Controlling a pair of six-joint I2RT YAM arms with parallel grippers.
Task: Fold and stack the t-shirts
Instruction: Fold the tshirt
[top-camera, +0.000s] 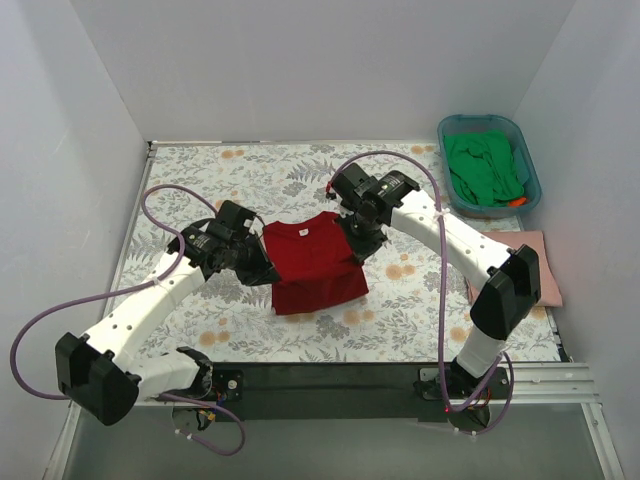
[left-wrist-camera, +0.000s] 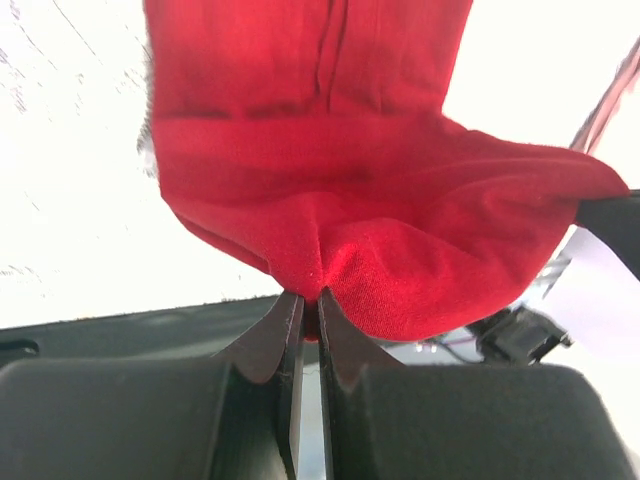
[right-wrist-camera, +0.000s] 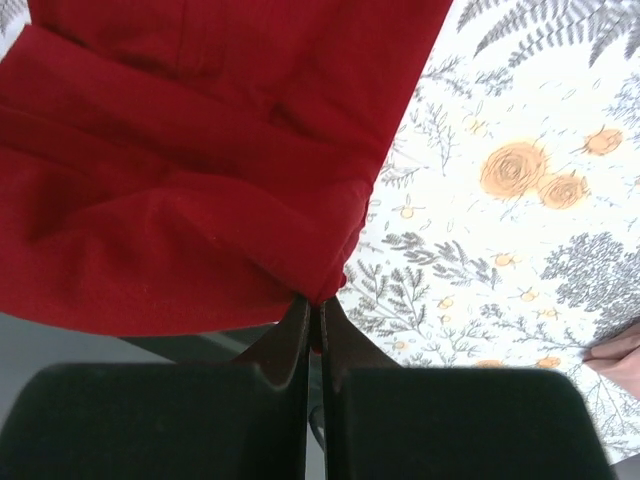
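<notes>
A deep red t-shirt (top-camera: 312, 262) with a small white neck label lies partly folded at the middle of the floral table cover. My left gripper (top-camera: 268, 272) is shut on its left edge; in the left wrist view red cloth (left-wrist-camera: 380, 240) bunches between the jaws of that gripper (left-wrist-camera: 310, 300). My right gripper (top-camera: 358, 250) is shut on the shirt's right edge, with a pinched corner of the red cloth (right-wrist-camera: 200, 200) at its closed tips (right-wrist-camera: 316, 305). A pale pink t-shirt (top-camera: 535, 268) lies flat at the right. A green t-shirt (top-camera: 485, 168) sits crumpled in the tub.
A teal plastic tub (top-camera: 530, 165) stands at the back right corner. White walls close in the table on three sides. Purple cables loop from both arms. The floral cover (top-camera: 240, 320) shows around the red shirt.
</notes>
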